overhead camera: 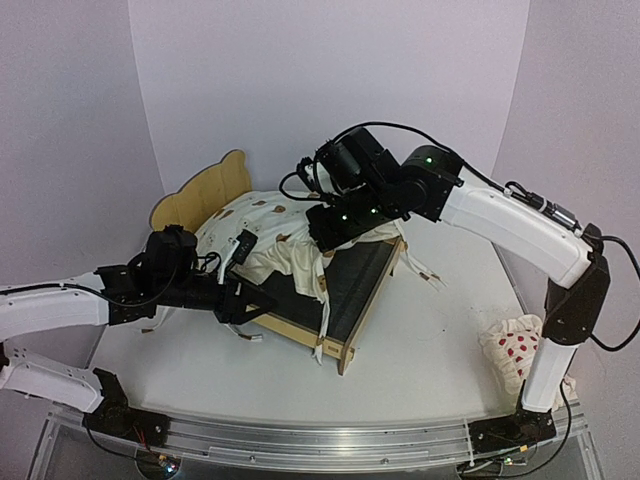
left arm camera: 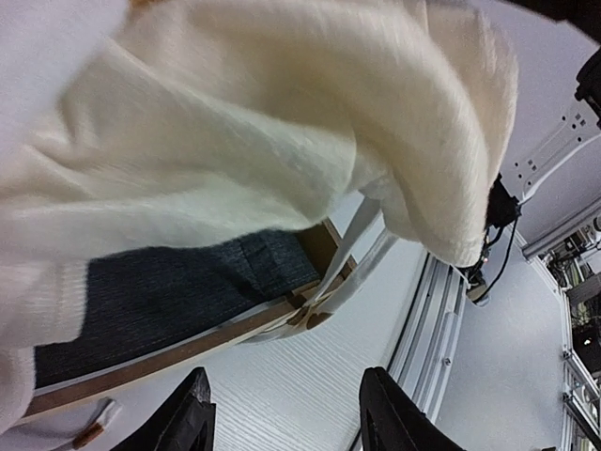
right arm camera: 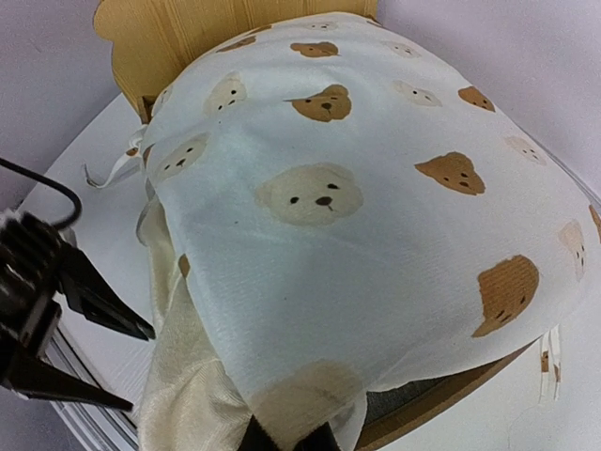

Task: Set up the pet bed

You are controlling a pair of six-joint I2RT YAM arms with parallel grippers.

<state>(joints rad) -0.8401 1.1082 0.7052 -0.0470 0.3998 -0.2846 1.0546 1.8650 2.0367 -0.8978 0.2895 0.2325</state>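
Right wrist: pet bed [right arm camera: 188,38] mostly under cushion [right arm camera: 376,254]

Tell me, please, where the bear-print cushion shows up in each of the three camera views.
Top external: cushion at centre, draped over the headboard end of the bed.
Left wrist: its fuzzy cream side fills the upper part.
Right wrist: its printed side fills most of the picture.
Shared landmark: the plywood pet bed: side rail low in the left wrist view, headboard top left in the right wrist view.
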